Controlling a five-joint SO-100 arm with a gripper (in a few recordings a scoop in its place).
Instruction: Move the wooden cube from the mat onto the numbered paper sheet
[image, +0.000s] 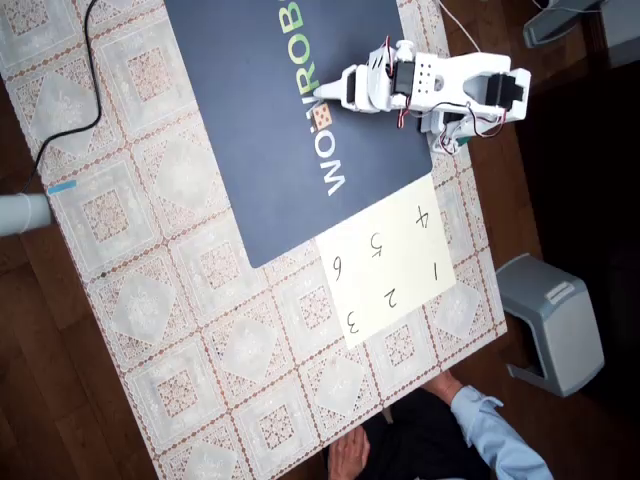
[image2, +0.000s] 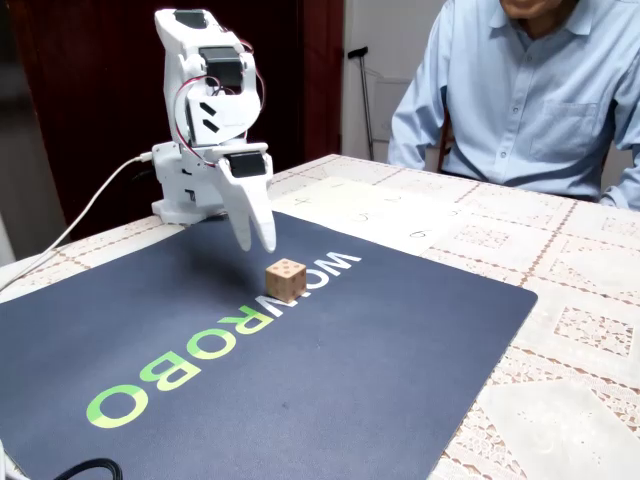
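**Cube waiting, gripper poised above it**

While the wooden cube (image2: 286, 279) sat on the mat (image2: 330, 390) among the white letters, we had our gripper (image2: 257, 236) hanging just above and behind it, fingers partly open, holding nothing. We judged the fingers needed spreading wider first, then a straight drop to straddle the cube squarely. The numbered paper sheet (image: 395, 262) lay well apart, overlapping the mat's corner.

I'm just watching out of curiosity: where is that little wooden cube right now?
The wooden cube sits on the mat, on its white lettering; in the fixed view the gripper hangs just up-left of it.
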